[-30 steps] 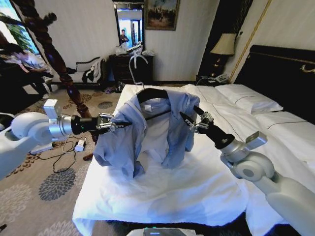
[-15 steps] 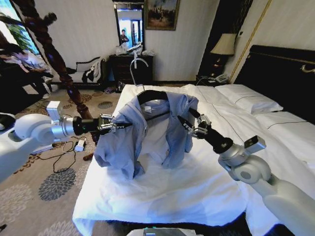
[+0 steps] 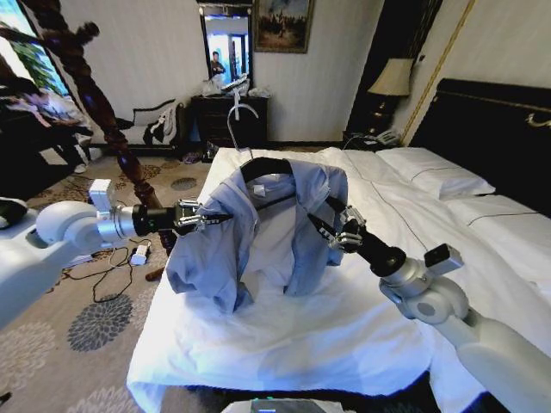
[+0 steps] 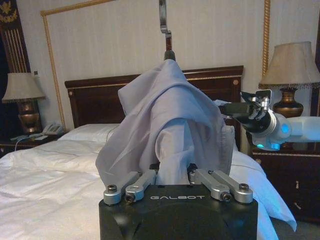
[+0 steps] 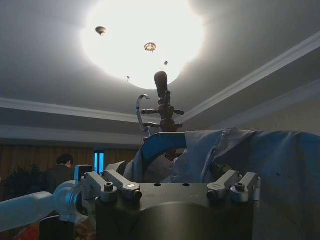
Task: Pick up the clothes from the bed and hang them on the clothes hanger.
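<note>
Head view has the grey-blue shirt [image 3: 258, 232] draped over the clothes hanger [image 3: 265, 163] above the bed [image 3: 344, 318]. My left gripper [image 3: 202, 219] pinches the left shoulder fabric, and my right gripper [image 3: 331, 225] is open at the right front panel, I judge to spread the cloth so it sits evenly.

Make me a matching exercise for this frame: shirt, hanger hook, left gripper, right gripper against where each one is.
Things:
1. shirt
2. hanger hook
3. left gripper
4. right gripper

Places:
A. at the shirt's right front panel
B. sticking up above the collar
C. draped over the hanger, above the bed
D. at the shirt's left shoulder and sleeve

Pairs: 1-C, 2-B, 3-D, 4-A
</note>
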